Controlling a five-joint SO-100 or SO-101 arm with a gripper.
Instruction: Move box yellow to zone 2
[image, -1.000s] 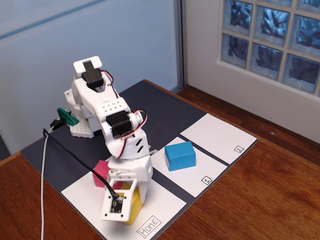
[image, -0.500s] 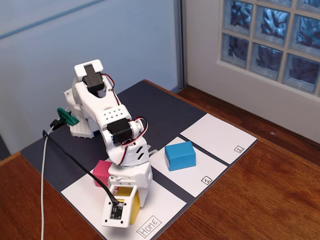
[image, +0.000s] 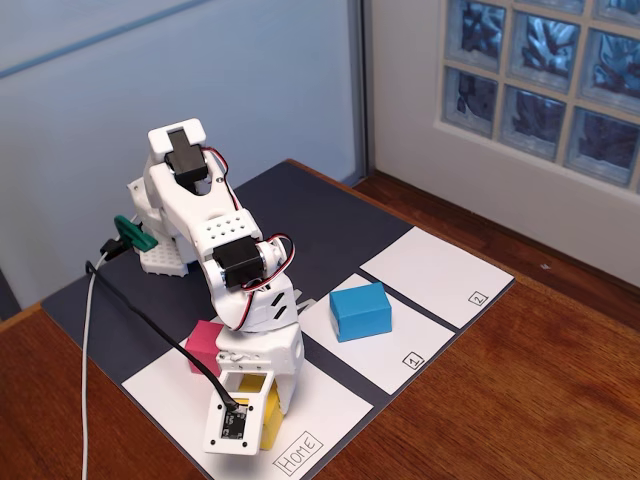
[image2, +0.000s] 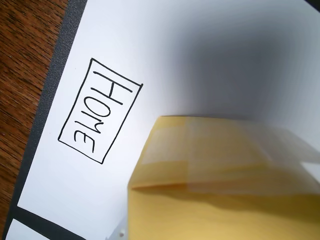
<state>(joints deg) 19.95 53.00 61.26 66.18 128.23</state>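
The yellow box (image: 271, 416) sits on the white Home panel (image: 335, 410), under the lowered arm. My gripper (image: 264, 402) is down around the box, with the white camera mount covering most of it. In the wrist view the yellow box (image2: 225, 165) fills the lower right, close and blurred, beside the boxed "HOME" label (image2: 99, 111). The jaws are hidden, so I cannot tell whether they grip the box. Zone 2 (image: 430, 272), the white panel with a boxed "2", lies empty at the far right of the dark mat.
A blue block (image: 360, 311) stands on the panel marked "1" (image: 405, 345), between Home and zone 2. A pink block (image: 204, 346) sits on the Home panel behind the arm. A black cable (image: 140, 315) trails to the left. Wooden table surrounds the mat.
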